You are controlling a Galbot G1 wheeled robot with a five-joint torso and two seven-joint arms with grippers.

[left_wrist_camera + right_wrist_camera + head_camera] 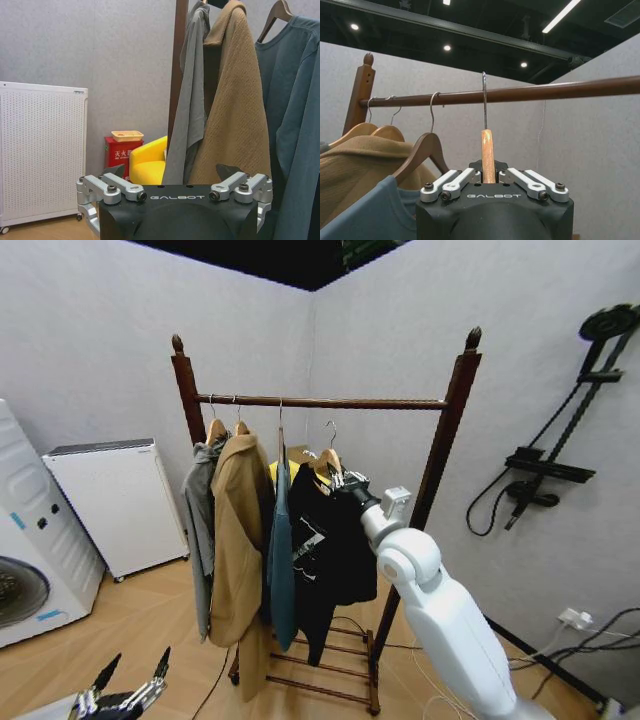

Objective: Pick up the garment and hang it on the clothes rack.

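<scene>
**Garment held at the rail, hook not yet over it**

Right gripper (337,478) sits at the end of the raised white right arm, near the centre of the head view, its jaws clenched on the light wooden hanger (488,155) of the black long-sleeved jacket (325,545). In the right wrist view the hanger's neck stands upright between the closed silver fingers (454,181), and its thin metal hook (484,100) rises in front of the horizontal rail (520,93). Whether the hook rests on the rail or only crosses it, I cannot tell. In the head view the hook's curve (331,430) lies below the rail.

The tall dark reddish-brown wooden clothes rack (455,410) stands in the room's corner, with knob-topped posts at roughly 11 and 1 o'clock from the jacket. The black jacket hangs from the gripped hanger towards the rack's right post. At its 9 o'clock hang a teal-blue jacket (281,560), then a long tan coat (238,540), then a grey garment (203,530), each on its own hanger on the rail.

Left gripper (128,692) waits low at 7 o'clock in the head view, jaws released and spread. Its wrist view looks past the open fingers (111,187) to a white perforated appliance (40,150), a yellow seat (149,165) and a red box (117,152).
</scene>
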